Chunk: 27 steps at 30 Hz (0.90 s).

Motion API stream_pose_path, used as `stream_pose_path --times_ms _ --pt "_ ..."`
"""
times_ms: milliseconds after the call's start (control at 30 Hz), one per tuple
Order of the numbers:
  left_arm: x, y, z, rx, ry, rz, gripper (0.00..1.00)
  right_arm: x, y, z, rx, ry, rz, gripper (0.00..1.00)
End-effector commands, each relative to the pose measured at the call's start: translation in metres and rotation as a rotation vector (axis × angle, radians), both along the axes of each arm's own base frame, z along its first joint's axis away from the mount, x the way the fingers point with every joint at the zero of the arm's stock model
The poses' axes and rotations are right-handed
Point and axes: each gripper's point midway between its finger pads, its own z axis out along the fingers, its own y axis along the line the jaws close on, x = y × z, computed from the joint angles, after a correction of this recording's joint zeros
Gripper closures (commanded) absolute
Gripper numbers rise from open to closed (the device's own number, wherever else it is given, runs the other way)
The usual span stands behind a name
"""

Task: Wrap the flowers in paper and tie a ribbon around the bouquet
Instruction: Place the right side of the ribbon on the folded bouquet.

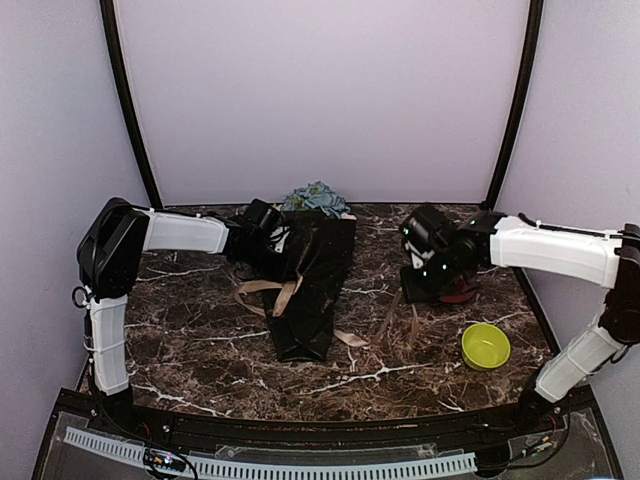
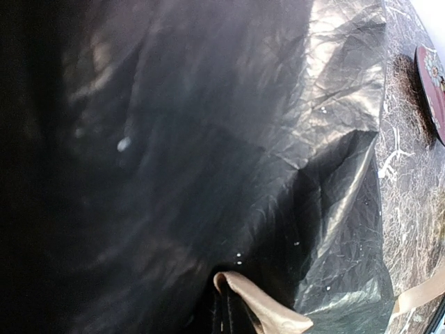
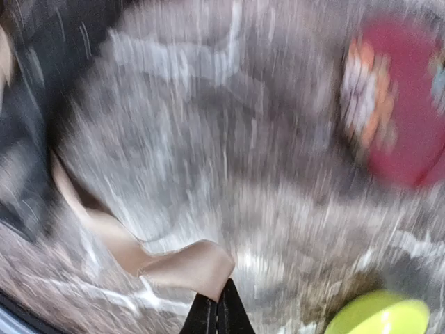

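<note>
The bouquet lies at the table's middle, with black paper (image 1: 312, 285) wrapped around flowers (image 1: 315, 197) whose blue and green tops show at the far end. A beige ribbon (image 1: 268, 290) crosses its waist and trails to the near right. My left gripper (image 1: 272, 238) rests against the paper's upper left. In the left wrist view the black paper (image 2: 208, 139) fills the frame, and the left gripper (image 2: 226, 309) is shut on a ribbon loop (image 2: 268, 309). My right gripper (image 1: 415, 290) hangs right of the bouquet. In the blurred right wrist view the right gripper (image 3: 219, 313) is shut on the ribbon end (image 3: 191, 268).
A lime-green bowl (image 1: 485, 345) stands near the front right. A dark red disc (image 1: 460, 293) lies under the right arm. The blurred ribbon hangs from the right gripper between the bouquet and the bowl. Pale walls close the table's back and sides.
</note>
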Motion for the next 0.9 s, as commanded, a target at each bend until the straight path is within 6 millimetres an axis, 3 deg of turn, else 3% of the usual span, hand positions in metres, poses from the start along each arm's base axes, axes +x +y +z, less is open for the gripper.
stream_pose_path --times_ms 0,100,167,267,333,433,567,667,867 --pt "-0.004 0.015 -0.010 0.055 0.041 0.035 1.00 0.146 0.012 0.112 0.257 -0.428 -0.109 1.00" --pt "-0.001 0.014 -0.006 0.048 0.031 0.032 1.00 0.205 0.024 0.162 0.347 -0.571 -0.115 1.00" --pt "0.001 0.011 -0.003 0.035 0.022 0.022 1.00 0.233 0.037 0.187 0.337 -0.646 -0.083 1.00" --pt "0.006 0.008 0.003 0.013 0.006 0.006 1.00 0.264 0.062 0.205 0.358 -0.678 -0.030 1.00" --pt "0.008 0.008 0.005 0.007 -0.001 -0.004 1.00 0.269 0.084 0.205 0.415 -0.640 0.024 1.00" --pt "0.011 0.008 0.008 -0.007 -0.005 -0.015 1.00 0.251 0.121 0.192 0.504 -0.593 0.145 1.00" --pt "0.012 0.003 0.015 -0.040 -0.015 -0.037 1.00 0.192 0.182 0.185 0.675 -0.557 0.412 1.00" --pt "0.011 -0.003 0.026 -0.085 -0.040 -0.062 1.00 0.152 0.209 0.181 0.872 -0.475 0.546 1.00" --pt "0.007 -0.004 0.042 -0.138 -0.095 -0.084 1.00 0.151 0.236 0.126 0.966 -0.265 0.489 1.00"
